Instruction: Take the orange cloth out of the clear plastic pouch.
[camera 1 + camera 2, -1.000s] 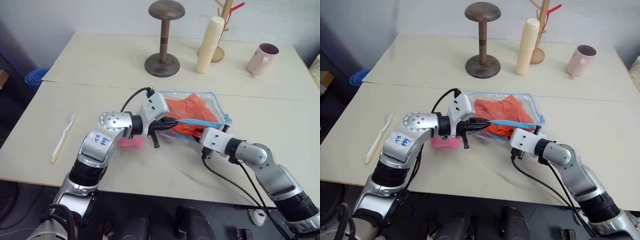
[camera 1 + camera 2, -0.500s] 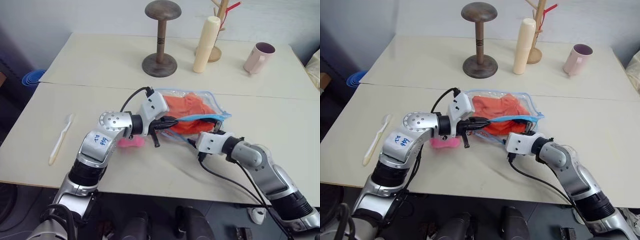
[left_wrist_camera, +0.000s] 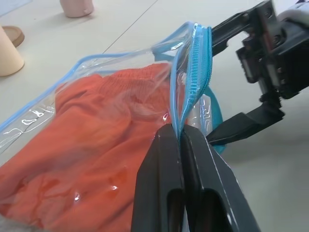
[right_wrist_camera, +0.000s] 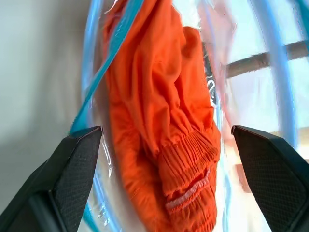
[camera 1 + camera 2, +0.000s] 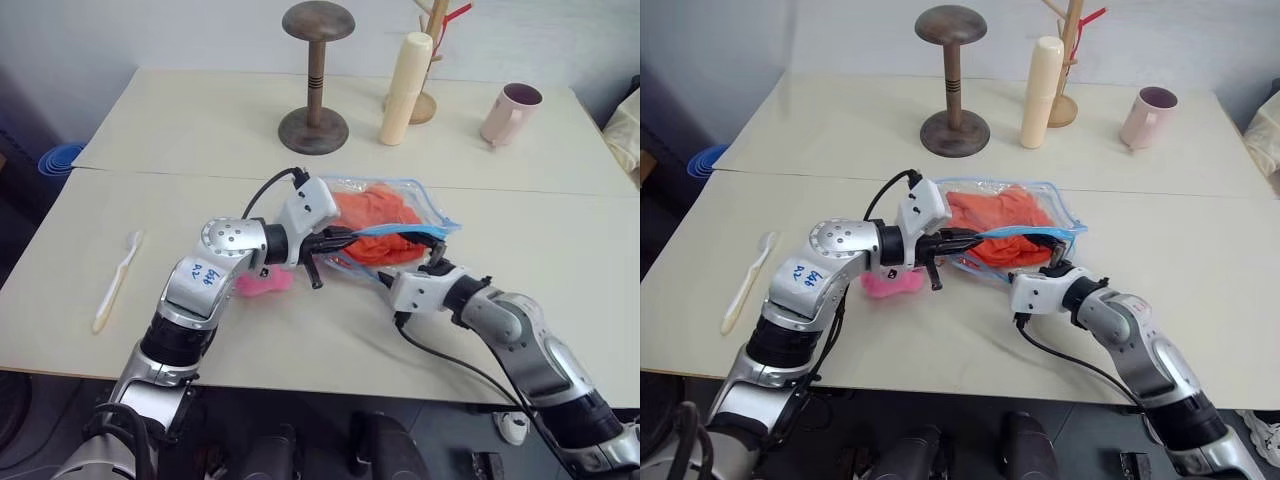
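The clear plastic pouch (image 5: 432, 203) lies on the table in front of me, with the orange cloth (image 5: 378, 222) inside it. My left gripper (image 5: 343, 241) is shut on the pouch's light-blue zipper edge (image 3: 193, 72) and holds it up off the table. My right gripper (image 5: 438, 262) is open at the pouch's near right corner, one finger on each side of the lifted zipper edge. In the right wrist view the bunched cloth (image 4: 159, 111) sits straight ahead between the wide-spread fingers (image 4: 72, 179), behind the clear plastic. Nothing is held in the right gripper.
A pink plush toy (image 5: 265, 283) lies under my left forearm. A cream toothbrush (image 5: 115, 282) lies at the left. At the back stand a dark wooden stand (image 5: 314, 75), a cream cylinder (image 5: 405, 75), a wooden branch stand (image 5: 432, 55) and a pink mug (image 5: 503, 112).
My right gripper has opened wide and rolled at the wrist, staying at the pouch's corner. The left gripper keeps its hold on the zipper edge. The camera has shifted slightly.
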Motion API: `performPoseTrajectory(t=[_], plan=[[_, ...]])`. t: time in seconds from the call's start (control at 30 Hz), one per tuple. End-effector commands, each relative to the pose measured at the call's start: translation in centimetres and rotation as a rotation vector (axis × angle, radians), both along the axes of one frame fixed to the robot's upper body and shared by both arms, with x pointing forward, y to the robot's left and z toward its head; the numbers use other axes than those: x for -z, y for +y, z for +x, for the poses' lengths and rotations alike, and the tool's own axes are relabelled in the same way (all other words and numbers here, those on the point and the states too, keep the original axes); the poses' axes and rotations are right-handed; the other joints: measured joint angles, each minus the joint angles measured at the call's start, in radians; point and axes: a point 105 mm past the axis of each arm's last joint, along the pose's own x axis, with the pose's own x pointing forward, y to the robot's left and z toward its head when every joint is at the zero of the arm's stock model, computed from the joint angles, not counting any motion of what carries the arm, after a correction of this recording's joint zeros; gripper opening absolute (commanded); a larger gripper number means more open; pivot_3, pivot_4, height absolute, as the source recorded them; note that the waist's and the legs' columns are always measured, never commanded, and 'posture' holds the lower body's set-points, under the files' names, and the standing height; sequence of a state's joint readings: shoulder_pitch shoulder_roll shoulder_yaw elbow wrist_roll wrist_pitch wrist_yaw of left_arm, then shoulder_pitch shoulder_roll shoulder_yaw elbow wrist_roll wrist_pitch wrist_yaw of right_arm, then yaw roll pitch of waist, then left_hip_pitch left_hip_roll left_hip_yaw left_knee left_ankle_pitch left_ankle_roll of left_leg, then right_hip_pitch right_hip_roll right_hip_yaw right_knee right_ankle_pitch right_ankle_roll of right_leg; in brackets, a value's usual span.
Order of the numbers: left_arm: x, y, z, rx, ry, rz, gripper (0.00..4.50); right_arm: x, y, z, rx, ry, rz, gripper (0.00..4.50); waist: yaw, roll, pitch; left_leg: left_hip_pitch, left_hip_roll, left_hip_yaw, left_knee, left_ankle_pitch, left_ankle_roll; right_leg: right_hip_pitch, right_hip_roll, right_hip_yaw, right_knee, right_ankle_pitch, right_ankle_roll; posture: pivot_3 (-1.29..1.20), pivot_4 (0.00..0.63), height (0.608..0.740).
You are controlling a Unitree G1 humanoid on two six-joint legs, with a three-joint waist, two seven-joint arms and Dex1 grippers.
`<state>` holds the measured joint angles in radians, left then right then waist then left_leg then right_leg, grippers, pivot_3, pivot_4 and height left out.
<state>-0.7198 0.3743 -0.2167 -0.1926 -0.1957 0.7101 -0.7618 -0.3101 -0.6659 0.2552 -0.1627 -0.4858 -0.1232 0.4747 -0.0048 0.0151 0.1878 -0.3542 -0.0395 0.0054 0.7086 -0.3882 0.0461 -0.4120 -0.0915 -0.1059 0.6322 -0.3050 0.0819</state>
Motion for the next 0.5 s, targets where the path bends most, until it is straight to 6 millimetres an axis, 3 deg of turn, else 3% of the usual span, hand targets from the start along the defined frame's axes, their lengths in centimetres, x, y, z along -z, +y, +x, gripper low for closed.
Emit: performPoseTrajectory(t=[0.03,0.2,0.5], plan=[[-1.4,-0.9,-1.0,0.052,-0.055,-0.029,0.00,0.4,1.0,0.5,-0.069,-0.010,-0.105,4.48,-0.001,0.000,0.000,0.000,0.000,0.000,0.000,0.000,0.000,0.000,0.000,0.000,0.000,0.000,0.000,0.00,0.150,0.740],[-1.3,-1.4,-1.4,0.070,-0.045,-0.039,0.00,1.3,2.6,1.0,-0.175,0.008,-0.261,4.48,-0.001,0.000,0.000,0.000,0.000,0.000,0.000,0.000,0.000,0.000,0.000,0.000,0.000,0.000,0.000,0.00,0.150,0.740],[-0.5,-2.0,-2.2,0.071,-0.003,-0.063,0.00,3.6,4.7,2.7,-0.198,0.082,-0.248,4.48,-0.030,-0.004,-0.003,0.004,0.001,0.001,0.001,0.000,-0.001,0.001,0.000,0.002,0.004,0.000,0.000,0.00,0.150,0.740]])
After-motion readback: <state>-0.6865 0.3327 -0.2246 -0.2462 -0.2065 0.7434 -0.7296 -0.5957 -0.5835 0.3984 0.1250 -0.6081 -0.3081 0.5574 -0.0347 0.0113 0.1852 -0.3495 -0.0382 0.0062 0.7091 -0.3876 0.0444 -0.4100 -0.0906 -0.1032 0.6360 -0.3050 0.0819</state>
